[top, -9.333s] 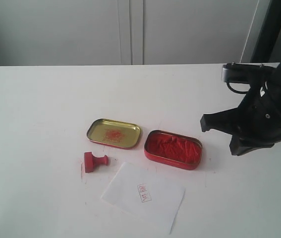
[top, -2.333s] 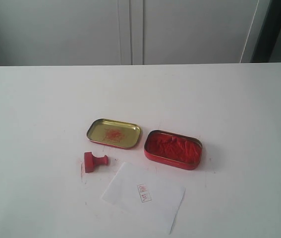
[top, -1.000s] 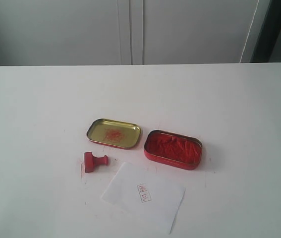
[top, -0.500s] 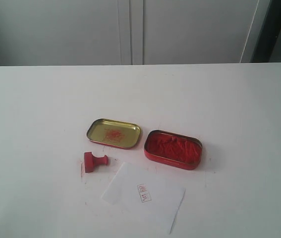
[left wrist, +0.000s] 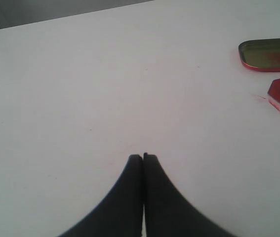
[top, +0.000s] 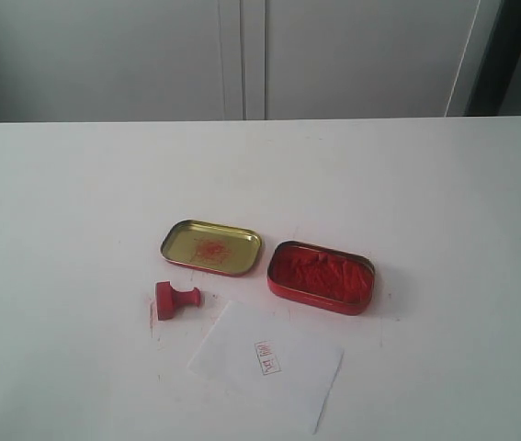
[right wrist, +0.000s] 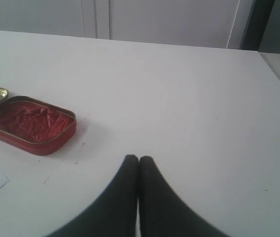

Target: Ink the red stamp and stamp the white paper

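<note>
Red stamp [top: 175, 299], blocky and knobbed, lies beside thin white paper [top: 299, 369].

Markings: one found, none legible.

The paper [top: 265, 363] bears a single small red mark [top: 266, 357]: a rectangular frame with strokes inside it, too small and blurred in the exterior view to read as characters. The lid [top: 210, 246], the ink tin [top: 321, 276] and the stamp [top: 175, 299] show no readable label, brand or number in any view.
</note>
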Tool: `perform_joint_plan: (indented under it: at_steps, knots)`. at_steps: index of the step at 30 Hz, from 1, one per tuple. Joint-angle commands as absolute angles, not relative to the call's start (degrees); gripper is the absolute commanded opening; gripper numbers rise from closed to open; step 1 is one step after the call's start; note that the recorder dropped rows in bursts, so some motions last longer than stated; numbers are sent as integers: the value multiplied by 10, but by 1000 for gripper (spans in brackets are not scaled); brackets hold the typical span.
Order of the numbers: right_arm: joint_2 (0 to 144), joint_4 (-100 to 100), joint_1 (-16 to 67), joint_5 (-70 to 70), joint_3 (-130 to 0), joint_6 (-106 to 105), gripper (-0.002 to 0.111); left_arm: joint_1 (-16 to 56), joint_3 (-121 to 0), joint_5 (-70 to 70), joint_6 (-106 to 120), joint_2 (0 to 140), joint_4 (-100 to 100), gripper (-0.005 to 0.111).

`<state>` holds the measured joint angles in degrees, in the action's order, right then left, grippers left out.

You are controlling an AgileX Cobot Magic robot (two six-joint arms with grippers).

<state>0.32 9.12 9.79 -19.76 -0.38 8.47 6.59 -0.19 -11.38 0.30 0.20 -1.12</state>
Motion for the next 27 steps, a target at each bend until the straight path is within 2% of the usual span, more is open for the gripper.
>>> perform_joint_plan:
  at_steps: [1,13,27]
  knots:
    - [0,91,95,-193,0,18,0,64,0,-112,5,0,-10,0]
    - [0,87,95,-193,0,114,0,64,0,-112,5,0,-10,0]
    - [0,87,96,-192,0,86,0,64,0,-112,5,0,-10,0]
